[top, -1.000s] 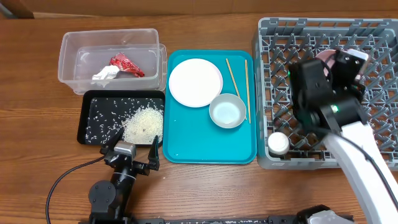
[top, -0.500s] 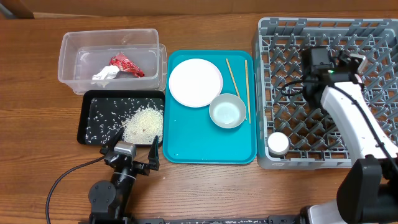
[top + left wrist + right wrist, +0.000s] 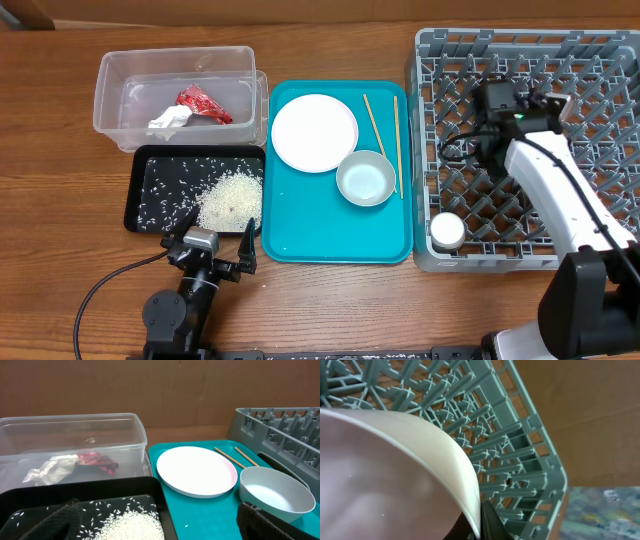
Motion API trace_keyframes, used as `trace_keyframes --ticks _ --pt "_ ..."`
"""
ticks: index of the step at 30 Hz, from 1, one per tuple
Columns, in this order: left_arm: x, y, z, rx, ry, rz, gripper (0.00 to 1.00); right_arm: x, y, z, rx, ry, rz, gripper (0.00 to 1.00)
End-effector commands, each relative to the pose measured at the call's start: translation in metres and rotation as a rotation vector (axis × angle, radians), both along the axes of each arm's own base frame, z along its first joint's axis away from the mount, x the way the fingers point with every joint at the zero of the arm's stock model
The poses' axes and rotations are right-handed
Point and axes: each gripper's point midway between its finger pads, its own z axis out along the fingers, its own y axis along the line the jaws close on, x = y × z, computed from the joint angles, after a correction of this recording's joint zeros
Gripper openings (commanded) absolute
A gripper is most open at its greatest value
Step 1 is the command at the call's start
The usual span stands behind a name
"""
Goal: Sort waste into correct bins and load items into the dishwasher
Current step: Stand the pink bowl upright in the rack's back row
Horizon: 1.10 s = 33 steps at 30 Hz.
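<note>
My right gripper (image 3: 503, 104) is over the grey dish rack (image 3: 600, 55), which is the dishwasher. In the right wrist view it (image 3: 480, 521) is shut on the rim of a white dish (image 3: 380, 475) held above the rack's pegs (image 3: 495, 450). A small cup (image 3: 447, 231) stands in the rack's near-left corner. A small plate (image 3: 314, 132), a bowl (image 3: 365, 178) and two chopsticks (image 3: 397, 140) lie on the teal tray (image 3: 300, 235). The clear tub (image 3: 112, 75) holds the red wrapper (image 3: 203, 104) and tissue (image 3: 168, 121). The black tray (image 3: 145, 165) holds rice (image 3: 230, 197). My left gripper (image 3: 215, 256) is open and empty.
In the left wrist view the open fingers (image 3: 160, 530) frame the black tray's rice (image 3: 130, 522), the plate (image 3: 196, 470) and the bowl (image 3: 275, 495). The tub (image 3: 100, 422) is behind them. The rack's wall (image 3: 280, 425) rises at the right. A cable trails from the left arm (image 3: 100, 290).
The right arm has swung round over the rack and its gripper now sits lower, with the dish still in it. The left arm has not moved.
</note>
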Motion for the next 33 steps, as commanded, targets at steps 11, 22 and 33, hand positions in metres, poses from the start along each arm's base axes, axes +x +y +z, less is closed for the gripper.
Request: trace_keyframes --ticks 11,22,33 --pt "0.0 0.0 -0.001 0.014 -0.01 -0.006 1.0 0.0 -0.009 0.027 -0.221 -0.007 0.001 0.04" --pt "0.0 0.0 -0.001 0.014 -0.01 -0.006 1.0 0.001 -0.013 0.026 -0.219 -0.011 -0.007 0.04" --pt "0.0 0.0 -0.001 0.014 -0.01 -0.006 1.0 -0.006 -0.017 0.009 -0.159 0.051 -0.019 0.04"
